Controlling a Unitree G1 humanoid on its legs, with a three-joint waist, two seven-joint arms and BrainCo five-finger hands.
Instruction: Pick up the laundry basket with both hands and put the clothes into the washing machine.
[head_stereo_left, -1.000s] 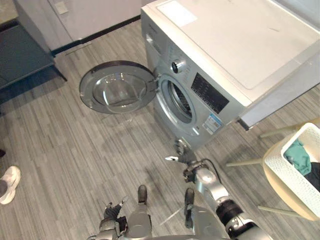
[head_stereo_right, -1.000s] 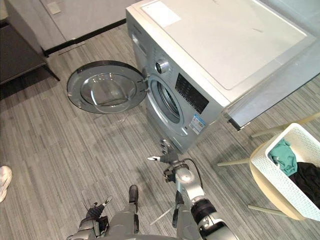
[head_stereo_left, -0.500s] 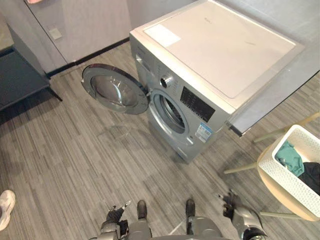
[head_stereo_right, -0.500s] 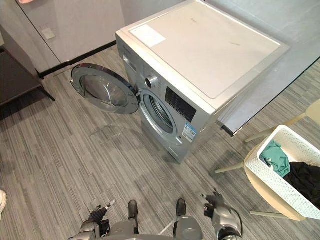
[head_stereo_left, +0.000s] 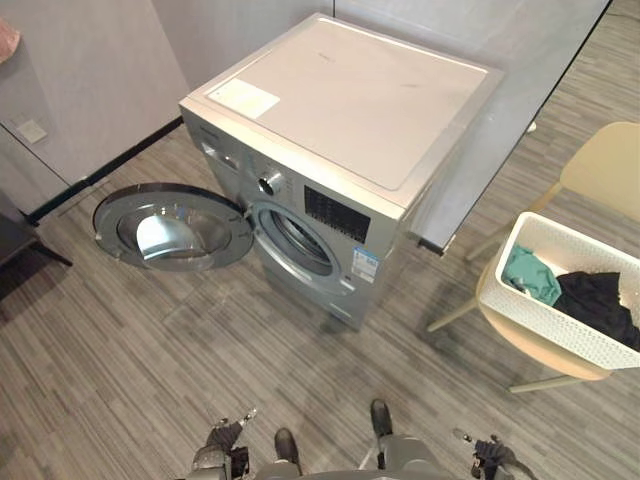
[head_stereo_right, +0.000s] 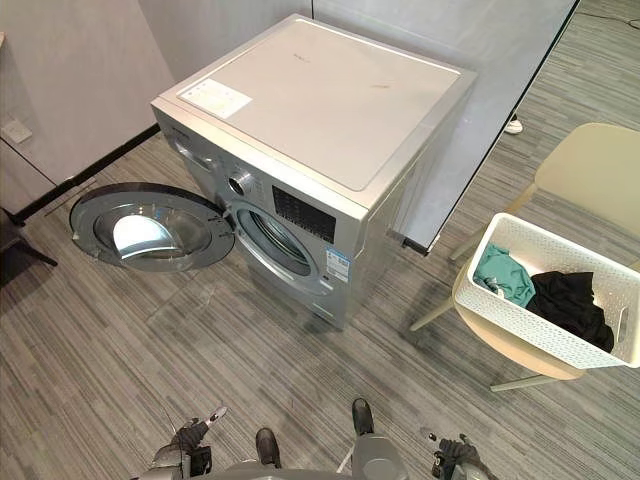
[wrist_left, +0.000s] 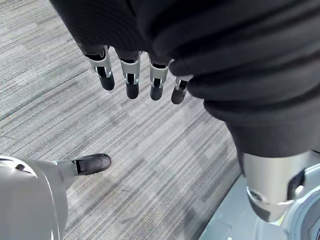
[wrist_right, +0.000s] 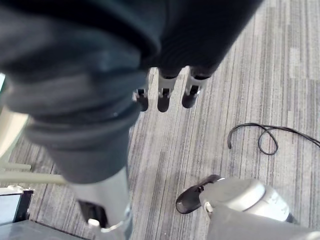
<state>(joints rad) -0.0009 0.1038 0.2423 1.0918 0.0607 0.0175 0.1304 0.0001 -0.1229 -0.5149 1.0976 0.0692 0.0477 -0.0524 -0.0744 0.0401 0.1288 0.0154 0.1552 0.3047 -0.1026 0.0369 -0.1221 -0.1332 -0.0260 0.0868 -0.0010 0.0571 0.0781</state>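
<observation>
The washing machine (head_stereo_left: 340, 110) stands with its door (head_stereo_left: 170, 225) open. To its right, the laundry basket (head_stereo_right: 545, 340) of clothes (head_stereo_right: 570, 300) sits on a chair (head_stereo_right: 590, 165), well apart from both hands. The wrist views show the left robot hand (wrist_left: 130, 75) and right robot hand (wrist_right: 164, 95) released, fingers straight above the floor (head_stereo_left: 150, 340).

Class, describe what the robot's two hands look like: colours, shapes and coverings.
Both hands match. The left hand has silver segmented fingers ending in rounded dark tips, under a dark ribbed cover over its back and wrist. The right hand has the same silver fingers, dark tips and dark cover.
</observation>
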